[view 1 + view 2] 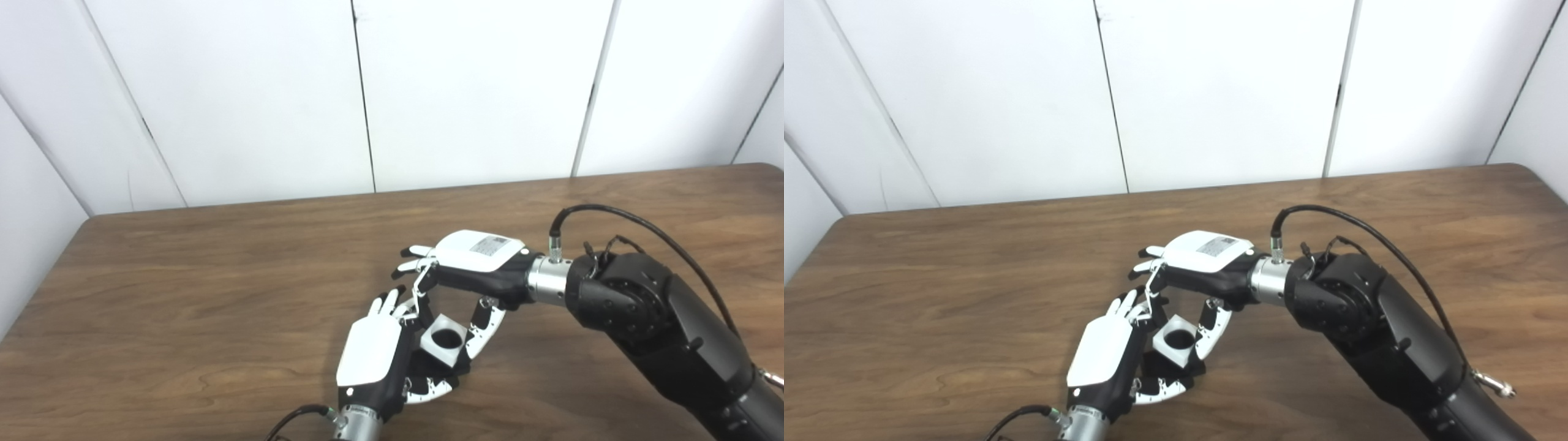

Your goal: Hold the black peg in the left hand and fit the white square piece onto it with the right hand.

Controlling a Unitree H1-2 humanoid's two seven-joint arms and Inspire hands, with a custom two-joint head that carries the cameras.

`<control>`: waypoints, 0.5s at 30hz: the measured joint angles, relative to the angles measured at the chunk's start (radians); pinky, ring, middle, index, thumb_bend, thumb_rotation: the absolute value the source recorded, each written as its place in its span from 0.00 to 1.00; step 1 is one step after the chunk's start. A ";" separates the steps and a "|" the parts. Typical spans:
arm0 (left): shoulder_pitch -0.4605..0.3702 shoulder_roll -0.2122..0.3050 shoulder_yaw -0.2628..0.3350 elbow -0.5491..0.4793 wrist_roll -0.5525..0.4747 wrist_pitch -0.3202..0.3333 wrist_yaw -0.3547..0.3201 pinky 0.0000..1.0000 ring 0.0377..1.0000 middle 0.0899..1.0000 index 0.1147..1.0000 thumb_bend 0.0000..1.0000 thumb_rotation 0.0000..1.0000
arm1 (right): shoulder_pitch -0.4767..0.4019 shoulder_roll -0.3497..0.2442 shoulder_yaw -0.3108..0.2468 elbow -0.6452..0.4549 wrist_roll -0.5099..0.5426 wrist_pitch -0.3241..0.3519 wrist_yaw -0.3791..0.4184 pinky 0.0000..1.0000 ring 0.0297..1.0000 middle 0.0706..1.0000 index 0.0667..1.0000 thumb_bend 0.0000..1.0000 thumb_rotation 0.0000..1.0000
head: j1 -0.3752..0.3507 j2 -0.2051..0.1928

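The white square piece (442, 343) has a round dark hole and hangs low over the table between both hands. My right hand (474, 260) comes in from the right, palm down, and is part open around the piece. My left hand (373, 355) rises from the bottom edge, its white back toward me, and curls around a dark shape right under the piece. That shape is the black peg (1159, 367), mostly hidden by the piece and the fingers. How far the peg sits in the hole cannot be told.
The brown wooden table (184, 294) stretches left and back to a white panelled wall. My right forearm (661, 318) with its black cable crosses the right side of the table. Nothing else lies on the table.
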State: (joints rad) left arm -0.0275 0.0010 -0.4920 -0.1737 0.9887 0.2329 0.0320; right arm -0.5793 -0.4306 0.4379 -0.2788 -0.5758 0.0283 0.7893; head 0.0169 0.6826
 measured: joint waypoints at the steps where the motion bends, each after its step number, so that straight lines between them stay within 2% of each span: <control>1: 0.000 0.000 0.000 0.000 0.000 0.000 -0.001 0.99 0.98 0.86 0.42 0.51 0.08 | 0.000 0.000 0.001 0.001 -0.001 -0.004 0.000 0.88 1.00 0.91 0.45 0.52 0.13 | 0.000 0.000; 11: -0.002 -0.001 0.000 0.000 0.004 0.004 -0.003 0.96 0.97 0.85 0.42 0.51 0.08 | 0.001 0.000 0.006 0.016 -0.008 -0.012 0.000 0.89 1.00 0.91 0.46 0.52 0.13 | 0.002 -0.003; 13: -0.002 -0.002 0.000 0.000 0.006 0.005 -0.003 0.97 0.97 0.86 0.42 0.51 0.08 | 0.001 0.000 0.006 0.016 -0.015 -0.010 0.000 0.89 1.00 0.92 0.57 0.83 0.15 | 0.002 -0.003; 15: -0.002 -0.002 0.000 0.000 0.006 0.006 -0.003 0.98 0.98 0.86 0.42 0.51 0.08 | 0.001 0.000 0.006 0.016 -0.019 -0.008 0.001 0.89 1.00 0.93 0.62 0.95 0.18 | 0.002 -0.003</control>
State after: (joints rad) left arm -0.0296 -0.0007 -0.4915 -0.1737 0.9949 0.2387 0.0294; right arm -0.5782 -0.4305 0.4443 -0.2628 -0.5946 0.0205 0.7902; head 0.0184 0.6796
